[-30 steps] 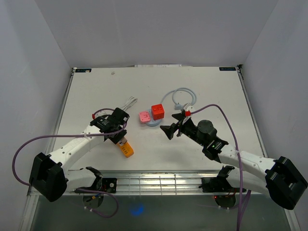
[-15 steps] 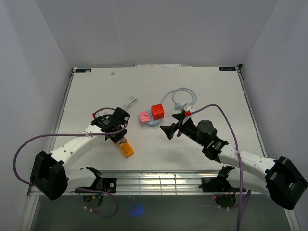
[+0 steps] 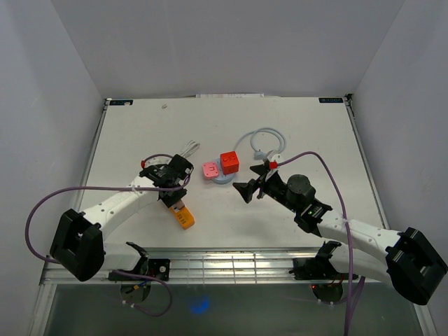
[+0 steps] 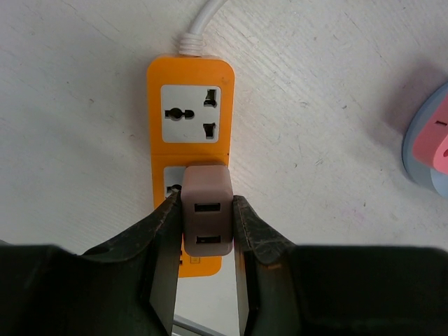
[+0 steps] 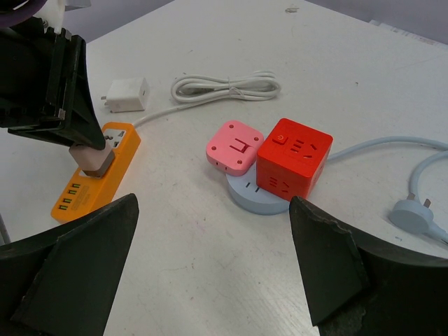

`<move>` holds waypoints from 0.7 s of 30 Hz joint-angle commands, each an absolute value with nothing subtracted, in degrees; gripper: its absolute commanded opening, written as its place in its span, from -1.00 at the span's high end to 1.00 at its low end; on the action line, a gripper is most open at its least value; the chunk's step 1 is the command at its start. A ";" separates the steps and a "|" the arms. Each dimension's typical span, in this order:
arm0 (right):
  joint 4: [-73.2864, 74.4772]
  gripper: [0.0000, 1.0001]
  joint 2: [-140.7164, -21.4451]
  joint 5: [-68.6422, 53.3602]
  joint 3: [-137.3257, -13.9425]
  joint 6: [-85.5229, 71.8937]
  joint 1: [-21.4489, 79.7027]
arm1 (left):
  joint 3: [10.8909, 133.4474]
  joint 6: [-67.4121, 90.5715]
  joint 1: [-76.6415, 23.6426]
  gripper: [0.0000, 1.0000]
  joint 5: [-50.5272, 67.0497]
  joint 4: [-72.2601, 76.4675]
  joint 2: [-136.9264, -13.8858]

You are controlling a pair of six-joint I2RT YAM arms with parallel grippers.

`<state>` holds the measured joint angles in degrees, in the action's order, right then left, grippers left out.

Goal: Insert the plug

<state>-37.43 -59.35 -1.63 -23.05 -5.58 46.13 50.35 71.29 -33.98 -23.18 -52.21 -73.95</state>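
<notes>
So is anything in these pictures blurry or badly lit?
Top external: even, soft light, with only faint shadows on the table. Left wrist: the orange power strip and the plug are crisp, while the dark fingers gripping it lose detail near the lens. Right wrist: the red cube is sharp; the near fingers are dark and blurred.

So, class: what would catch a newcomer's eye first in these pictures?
The left gripper, shut on a taupe two-port USB charger block, sits over the orange plastic power strip on the left of the white table. Mid-table, a red cube socket and pink square adapter stand out, with the open right gripper nearby.
</notes>
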 commanded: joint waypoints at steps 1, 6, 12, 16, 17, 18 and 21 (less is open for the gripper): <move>-39.29 -0.87 -59.41 -0.79 -23.55 -5.62 45.88 | 50.10 70.40 -34.19 1.00 -21.88 -53.97 -75.67; -39.29 -0.87 -59.24 -0.53 -23.47 -5.62 45.88 | 50.62 70.05 -34.19 1.00 -21.71 -52.91 -76.81; -39.37 -0.87 -58.89 -0.18 -23.20 -5.54 45.88 | 50.71 69.96 -34.72 1.00 -22.76 -53.00 -78.57; -39.46 -0.87 -58.89 -0.26 -23.20 -5.62 45.88 | 50.19 72.24 -36.21 1.00 -25.39 -54.14 -79.10; -39.55 -0.87 -58.89 -0.26 -23.20 -5.62 45.88 | 49.92 72.59 -36.38 1.00 -25.57 -54.14 -79.19; -39.55 -0.87 -58.89 -0.26 -23.12 -5.62 45.88 | 49.66 73.47 -36.56 1.00 -25.66 -54.14 -79.19; -39.73 -0.87 -58.89 -0.18 -23.03 -5.62 45.79 | 48.96 75.05 -37.79 1.00 -27.42 -54.23 -79.28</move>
<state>-37.43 -59.35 -1.21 -23.05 -5.58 46.09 51.94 71.50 -37.04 -26.28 -53.19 -76.99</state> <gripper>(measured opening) 0.933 0.404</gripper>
